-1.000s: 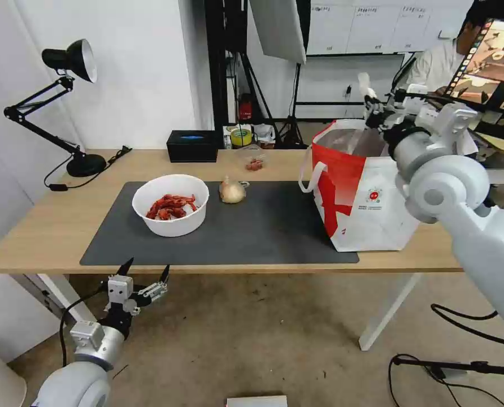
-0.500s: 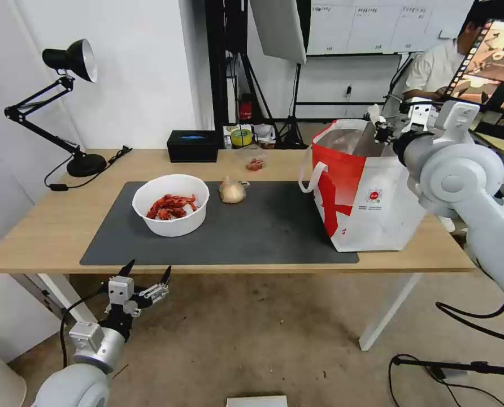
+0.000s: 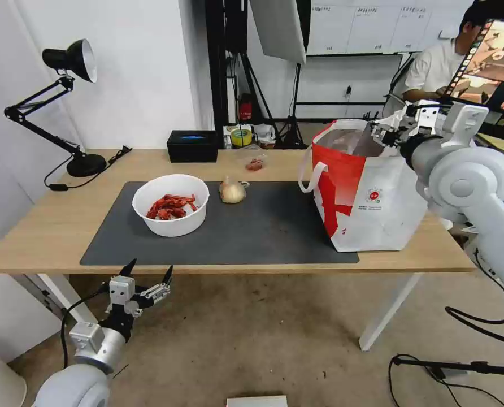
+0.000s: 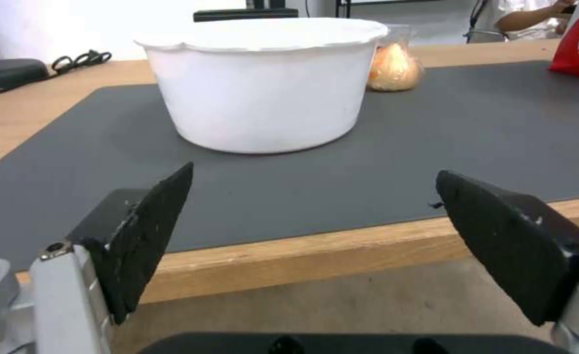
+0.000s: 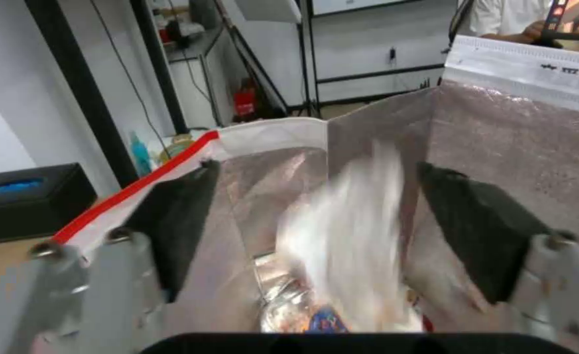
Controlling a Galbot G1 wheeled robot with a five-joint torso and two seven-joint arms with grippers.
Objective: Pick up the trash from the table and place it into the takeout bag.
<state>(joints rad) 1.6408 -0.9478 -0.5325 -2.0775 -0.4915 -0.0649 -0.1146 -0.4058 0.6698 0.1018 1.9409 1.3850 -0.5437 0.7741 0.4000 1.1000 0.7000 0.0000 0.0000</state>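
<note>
Right hand (image 3: pixel 389 131) is up over the open top of the bag (image 3: pixel 370 198). Left hand (image 3: pixel 146 278) hangs below the counter (image 3: pixel 48 226) edge, fingers spread, with the bowl (image 3: pixel 170 204) of red shells just beyond it and the onion (image 3: pixel 232 191) further off.

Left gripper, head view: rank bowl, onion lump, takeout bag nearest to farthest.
From the left gripper, open below the table's near edge:
1. White bowl of crayfish shells, mat's left part.
2. Onion-like lump, right of the bowl, mid-mat.
3. Takeout bag, far right end, with the right gripper open above it.
</note>
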